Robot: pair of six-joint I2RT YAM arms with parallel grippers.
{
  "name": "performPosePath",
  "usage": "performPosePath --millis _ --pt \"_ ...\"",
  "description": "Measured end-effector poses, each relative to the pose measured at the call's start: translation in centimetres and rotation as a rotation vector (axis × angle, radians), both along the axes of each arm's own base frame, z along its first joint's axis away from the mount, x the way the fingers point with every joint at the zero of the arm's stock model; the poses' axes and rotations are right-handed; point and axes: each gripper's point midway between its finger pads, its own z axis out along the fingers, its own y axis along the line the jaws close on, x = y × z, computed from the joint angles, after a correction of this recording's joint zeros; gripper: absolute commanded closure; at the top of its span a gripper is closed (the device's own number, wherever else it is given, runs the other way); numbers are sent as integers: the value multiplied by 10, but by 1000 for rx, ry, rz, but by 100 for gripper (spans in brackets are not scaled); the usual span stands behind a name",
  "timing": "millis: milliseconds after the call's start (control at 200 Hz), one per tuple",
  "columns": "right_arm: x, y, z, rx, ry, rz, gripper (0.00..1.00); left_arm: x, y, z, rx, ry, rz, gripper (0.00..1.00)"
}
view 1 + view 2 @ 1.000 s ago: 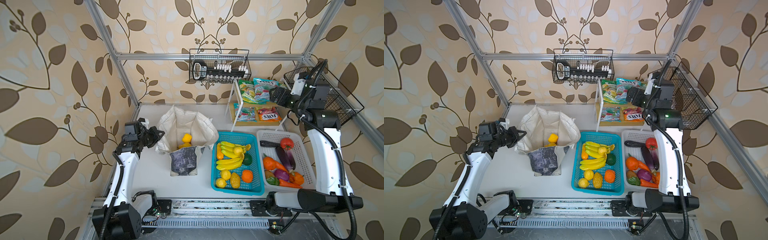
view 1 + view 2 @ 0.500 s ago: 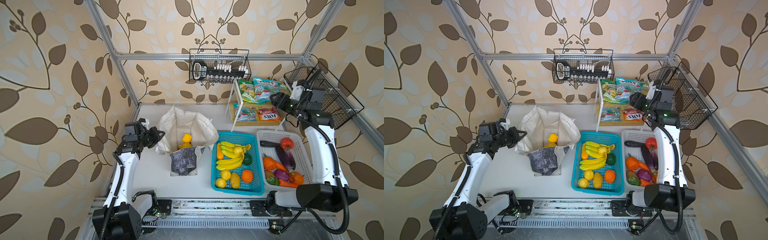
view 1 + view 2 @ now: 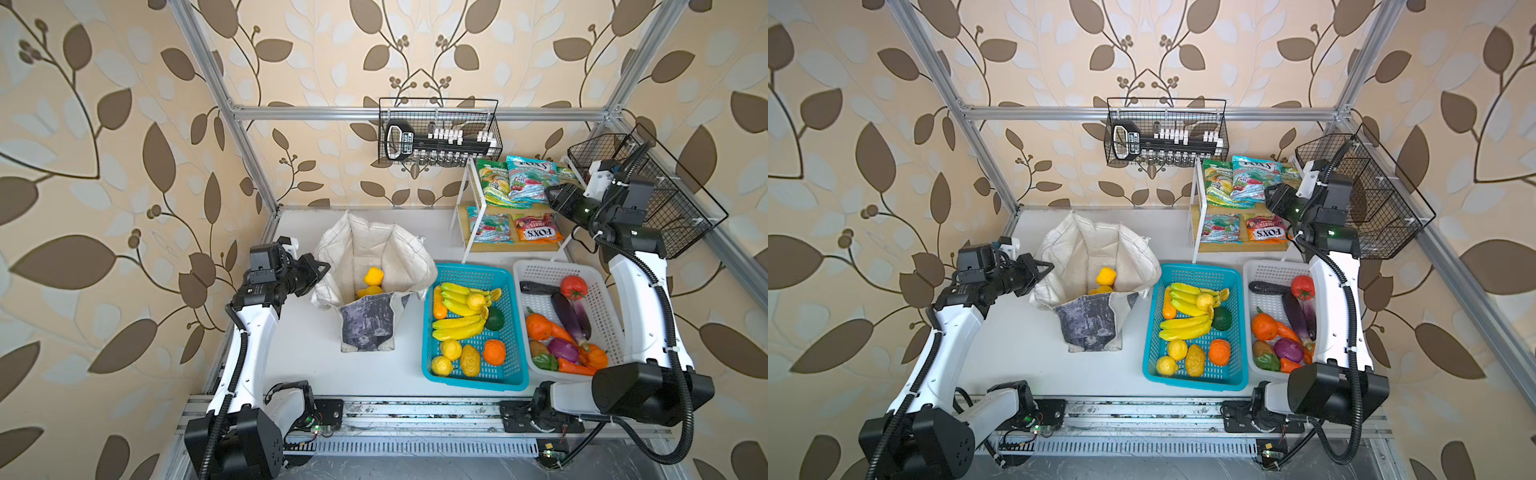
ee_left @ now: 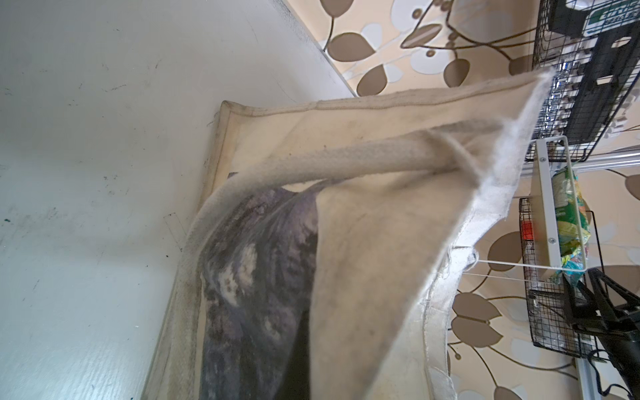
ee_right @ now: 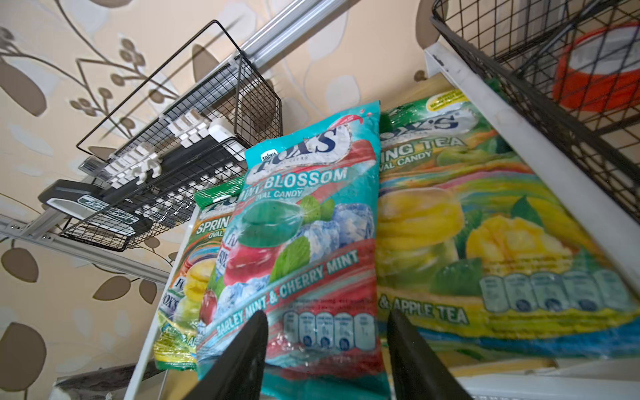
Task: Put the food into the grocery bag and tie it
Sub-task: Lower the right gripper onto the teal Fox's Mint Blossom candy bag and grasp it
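The grocery bag stands open at the back left of the table, and a yellow pepper lies inside it. My left gripper is open beside the bag's left rim. Bag fabric fills part of the left wrist view, and its fingers are out of frame there. My right gripper is at the rack's upper shelf. It is open, with its fingers on either side of the lower end of a blue sweet packet. Green packets lie beside that packet.
A blue basket of bananas and citrus and a white basket of vegetables stand right of the bag. The white rack has more packets on its lower shelf. Wire baskets hang on the back wall and the right wall.
My right gripper has moved in onto the upper-shelf packets and its jaws have narrowed around the blue one. The left arm and the bag have not moved.
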Motion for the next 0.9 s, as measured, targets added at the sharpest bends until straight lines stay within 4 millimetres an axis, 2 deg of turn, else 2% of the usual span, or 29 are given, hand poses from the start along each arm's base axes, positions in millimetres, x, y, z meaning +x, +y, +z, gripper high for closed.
performPosePath --millis 220,420,485,575,645,775,900 --pt "4 2 -5 20 -13 11 59 0 0 0 0 0 0 100" --pt "5 2 -8 39 -26 8 85 0 0 0 0 0 0 100" --pt "5 2 -6 47 -34 8 90 0 0 0 0 0 0 100" --pt "5 4 -3 61 -44 17 92 0 0 0 0 0 0 100" --pt "5 5 -2 65 -47 24 98 0 0 0 0 0 0 100" --pt "5 6 2 70 -55 28 100 0 1 0 -1 0 3 100" --pt "3 9 19 67 -87 37 100 0 2 0 -1 0 6 100"
